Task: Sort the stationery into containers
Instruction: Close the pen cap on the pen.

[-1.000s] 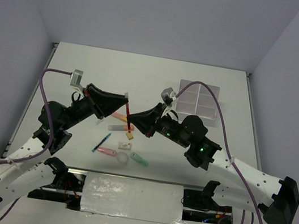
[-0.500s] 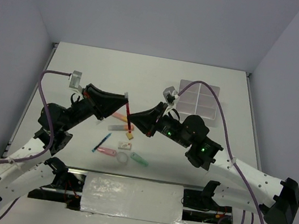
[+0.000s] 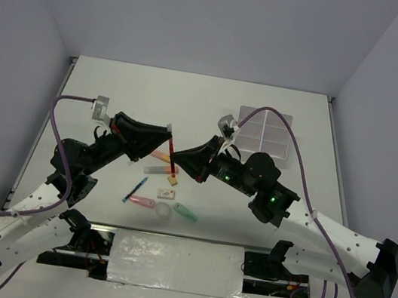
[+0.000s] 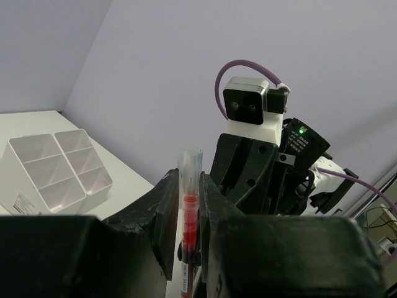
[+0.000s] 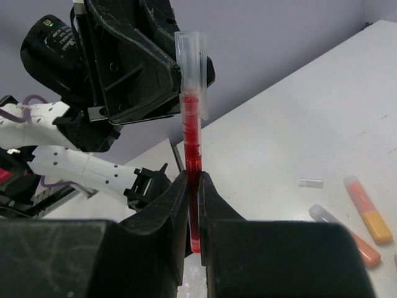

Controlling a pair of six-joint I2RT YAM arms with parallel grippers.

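A thin red pen (image 3: 172, 155) with a clear cap stands nearly upright above the table, held by both grippers. My left gripper (image 3: 168, 136) is shut on its upper, capped part; in the left wrist view the pen (image 4: 189, 217) sits between the closed jaws (image 4: 191, 205). My right gripper (image 3: 179, 169) is shut on its lower end, as the right wrist view shows (image 5: 193, 186), with the pen (image 5: 191, 130) rising above it. The white compartment container (image 3: 265, 132) stands at the back right and also shows in the left wrist view (image 4: 56, 171).
Below the pen lie loose stationery: an orange highlighter (image 3: 158, 155), a small white eraser (image 3: 172, 179), a blue pen (image 3: 135, 189), a pink piece (image 3: 142, 201), a clear ring (image 3: 163, 210) and a green piece (image 3: 186, 212). Two highlighters (image 5: 369, 214) show in the right wrist view.
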